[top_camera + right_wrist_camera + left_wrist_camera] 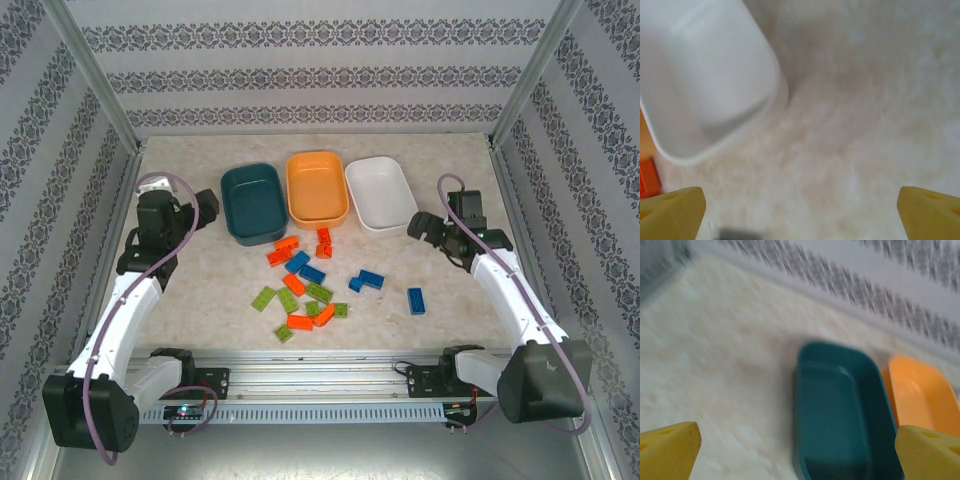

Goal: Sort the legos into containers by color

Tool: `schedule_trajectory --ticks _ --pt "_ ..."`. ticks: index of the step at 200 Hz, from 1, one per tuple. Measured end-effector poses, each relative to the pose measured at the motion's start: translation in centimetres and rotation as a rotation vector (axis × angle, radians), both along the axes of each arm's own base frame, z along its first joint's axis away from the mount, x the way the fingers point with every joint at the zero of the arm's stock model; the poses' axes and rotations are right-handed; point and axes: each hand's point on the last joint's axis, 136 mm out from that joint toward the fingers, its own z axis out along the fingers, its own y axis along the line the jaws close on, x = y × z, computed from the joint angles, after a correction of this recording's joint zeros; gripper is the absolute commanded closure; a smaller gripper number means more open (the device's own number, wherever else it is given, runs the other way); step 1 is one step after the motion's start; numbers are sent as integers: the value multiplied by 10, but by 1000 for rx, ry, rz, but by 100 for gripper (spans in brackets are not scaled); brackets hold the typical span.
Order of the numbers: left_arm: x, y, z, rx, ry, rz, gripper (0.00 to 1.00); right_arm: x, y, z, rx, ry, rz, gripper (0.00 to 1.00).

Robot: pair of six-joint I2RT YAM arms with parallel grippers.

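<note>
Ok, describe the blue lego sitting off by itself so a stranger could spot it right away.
Find the white tub, the right-hand one of three at the back of the table. Come from it toward the near edge, and a blue brick lies alone on bare tabletop. It is the rightmost brick of all, set apart from the mixed pile to its left.

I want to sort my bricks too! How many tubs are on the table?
3. The dark teal tub sits on the left, the orange tub in the middle, the white tub on the right, all in one row. None looks hidden.
</note>
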Motion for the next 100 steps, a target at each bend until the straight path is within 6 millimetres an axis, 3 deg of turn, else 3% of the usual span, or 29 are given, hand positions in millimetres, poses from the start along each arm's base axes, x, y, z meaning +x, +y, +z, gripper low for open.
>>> schedule_trajectory --ticks 44,66,100 --pt "-22 -59 -42 -179 214 -267 0 -58 13 -45 28 174 18 7" --pt "-33 -73 -50 -236 257 -335 0 -80 12 -70 31 266 4 15" --pt "-43 -81 -58 -273 304 -370 0 -91 19 -81 38 306 10 24"
